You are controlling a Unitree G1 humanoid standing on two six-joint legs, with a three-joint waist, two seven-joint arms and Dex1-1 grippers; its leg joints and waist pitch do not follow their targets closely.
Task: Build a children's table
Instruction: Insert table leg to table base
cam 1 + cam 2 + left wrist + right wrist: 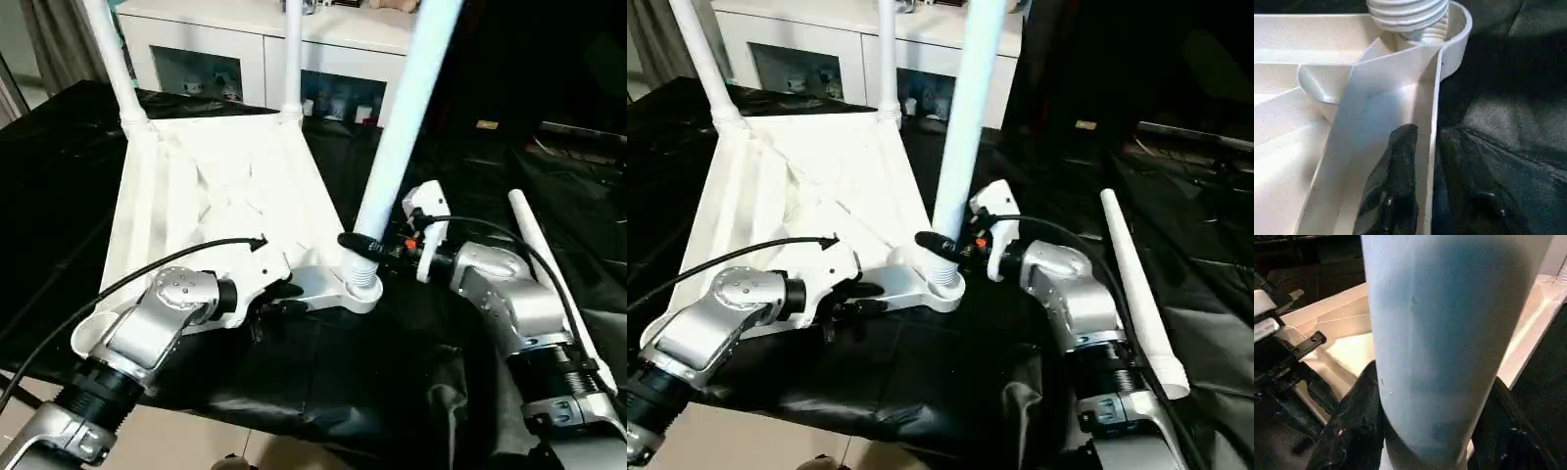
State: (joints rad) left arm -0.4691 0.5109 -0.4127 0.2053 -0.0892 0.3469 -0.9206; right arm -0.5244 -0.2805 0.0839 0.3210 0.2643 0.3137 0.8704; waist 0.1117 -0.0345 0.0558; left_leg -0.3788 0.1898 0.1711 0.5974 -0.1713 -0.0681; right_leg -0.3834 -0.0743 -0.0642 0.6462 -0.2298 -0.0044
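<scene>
Item, nearest: two silver forearms, jointed metal with ribbed black collars and black cables.

Item: left gripper (279,294), black fingers (1393,181) pinched on the thin side wall of the children's table (211,186), one finger inside the rim, the other outside it against the cloth, at the near edge just beside the near right corner socket (361,289).

Item: right gripper (364,245), black fingers (1352,431) clasped on either side of the near leg (407,127), low on the tube, just above its ribbed end.

Item: children's table, white smooth plastic, lying upside down on the counter (323,362). Square top, underside up, raised ribs crossing it. Round sockets at the corners. Near leg, long pale cylinder with threaded ribbed foot, stands tilted in the near right socket. Two more legs (113,59) (293,54) stand upright in the far sockets. A fourth leg (1141,294) lies loose on the cloth to the right, just beside the right forearm.

Item: counter, draped in black, slightly glossy, creased sheeting that hangs in folds over the near edge. Pale tiled floor (176,441) below.

Item: white cabinet (255,44) with glass doors behind the counter, small objects on its shelves. Dark surroundings to the far right.
</scene>
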